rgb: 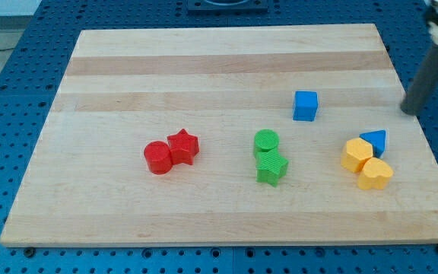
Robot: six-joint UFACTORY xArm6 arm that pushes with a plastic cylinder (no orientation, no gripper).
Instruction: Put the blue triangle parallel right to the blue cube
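The blue cube point(306, 105) sits right of the board's centre. The blue triangle point(375, 141) lies lower and further right, touching the upper right of a yellow hexagon point(357, 154). My rod comes down from the view's top right, and my tip point(410, 111) rests near the board's right edge. It is above and to the right of the blue triangle and apart from it, roughly level with the blue cube.
A yellow heart point(376, 173) lies just below the yellow hexagon. A green cylinder point(266, 141) and a green star point(271, 167) sit at centre. A red cylinder point(157, 157) and a red star point(183, 146) sit at left. The wooden board point(204, 61) lies on a blue perforated table.
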